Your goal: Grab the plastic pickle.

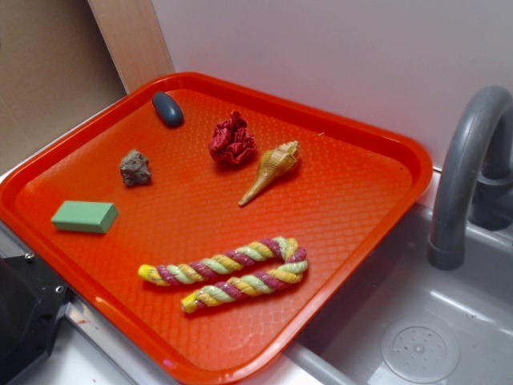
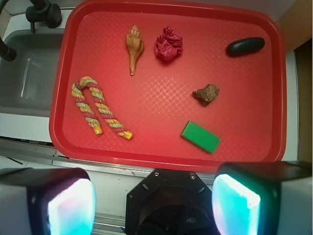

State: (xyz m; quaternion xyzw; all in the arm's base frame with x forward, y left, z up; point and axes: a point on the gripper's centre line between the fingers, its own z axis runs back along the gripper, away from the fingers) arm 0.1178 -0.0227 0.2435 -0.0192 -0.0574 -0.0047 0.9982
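1. Grey counter and a pale wall frame my workspace, with a sink basin (image 1: 417,321) and a curved grey faucet (image 1: 465,176) just beside an orange-red tray (image 1: 377,208).
2. On my wrist camera the gripper (image 2: 154,203) hangs over the counter at the tray's near edge, outside the tray. Its two fingers (image 2: 71,205) stand wide apart with nothing between them, both pads glowing cyan.
3. My target, the plastic pickle (image 1: 167,108), lies flat in the tray's far corner, close to the rim, by the wooden panel (image 1: 128,40). On the wrist view it sits at upper right, well apart from the fingers.
4. Near it, toward the middle of the tray, is a crumpled red paper ball (image 1: 232,140), and just beside that a tan seashell (image 1: 272,170) with its pointed tip toward the tray's centre.
5. A rough grey-brown stone (image 1: 135,168) rests between the pickle and a green rectangular block (image 1: 85,216); none of the three touch.
6. A striped rope (image 1: 228,273), folded into a U, lies in the part of the tray nearest the sink.
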